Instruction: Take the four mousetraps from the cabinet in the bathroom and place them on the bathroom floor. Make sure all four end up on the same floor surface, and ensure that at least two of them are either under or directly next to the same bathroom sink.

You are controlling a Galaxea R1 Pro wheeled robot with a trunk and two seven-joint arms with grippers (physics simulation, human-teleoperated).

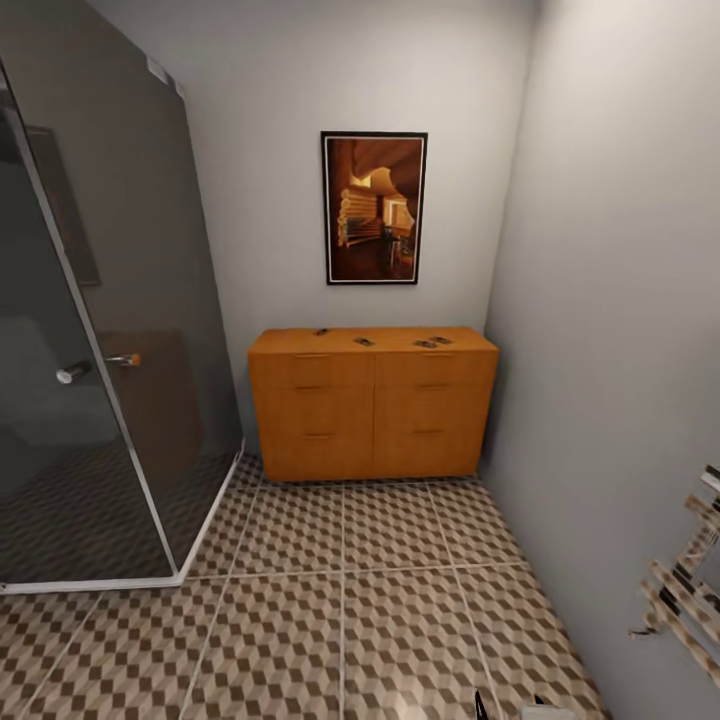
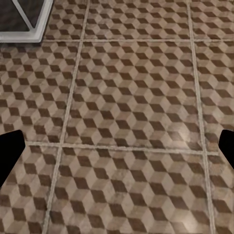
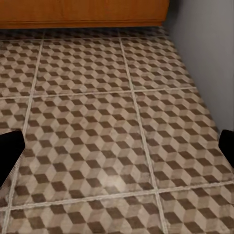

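I find no legible brand, label or writing anywhere; the framed picture on the far wall shows an orange-brown interior, no text.

From the head view, the cabinet stands against the far wall, right end close to the right wall. Four mousetraps lie on its flat top: one at far left, one near the middle, and two close together toward the right. Detail is too small to read.

All four traps are well apart from both claws. The left claw hangs over the bathroom floor, fingertips spread wide at the picture's edges, nothing between them. The right claw is likewise spread wide and empty over the same tiles, with the cabinet's base ahead.

A glass shower enclosure occupies the left. A towel rail hangs on the right wall.
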